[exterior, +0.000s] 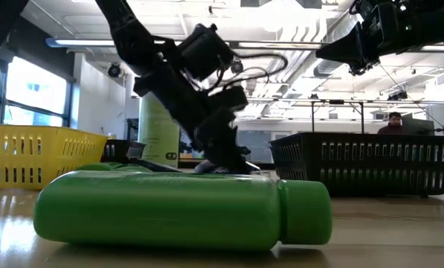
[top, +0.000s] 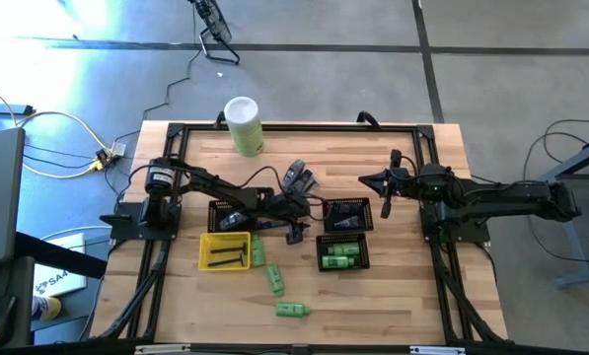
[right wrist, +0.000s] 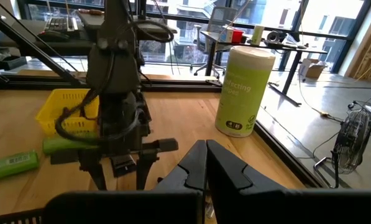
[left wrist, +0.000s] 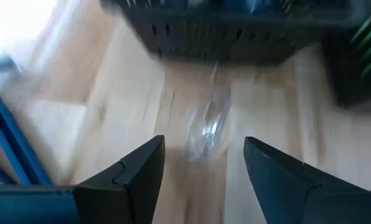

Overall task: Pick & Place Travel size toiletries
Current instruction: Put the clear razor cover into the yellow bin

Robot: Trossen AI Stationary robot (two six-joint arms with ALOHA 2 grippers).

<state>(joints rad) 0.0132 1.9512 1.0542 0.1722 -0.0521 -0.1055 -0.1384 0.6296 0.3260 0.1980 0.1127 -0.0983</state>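
The left gripper hangs low over the centre of the wooden desk, in the gap between the two black mesh baskets. In the left wrist view its two dark fingers stand apart, holding nothing, with a small clear crinkled packet lying on the boards between and just ahead of them. That framing suggests the arm is lined up to close on this packet, which seems to be one of the toiletries, though blur hides its details.

The sorting looks partly done. Bright green bottles already lie in the black mesh basket at lower centre of the high view, and dark razors rest in the yellow tray to its left, as if grouped by colour. Three green bottles remain loose on the desk below the tray, the lowest green bottle nearest the front edge; it fills the foreground of the low view.

The tall pale-green canister with a white lid stands upright at the upper edge, apart from the work.

The right gripper waits at right of centre, raised and clenched on nothing, clear of the left arm's reach.
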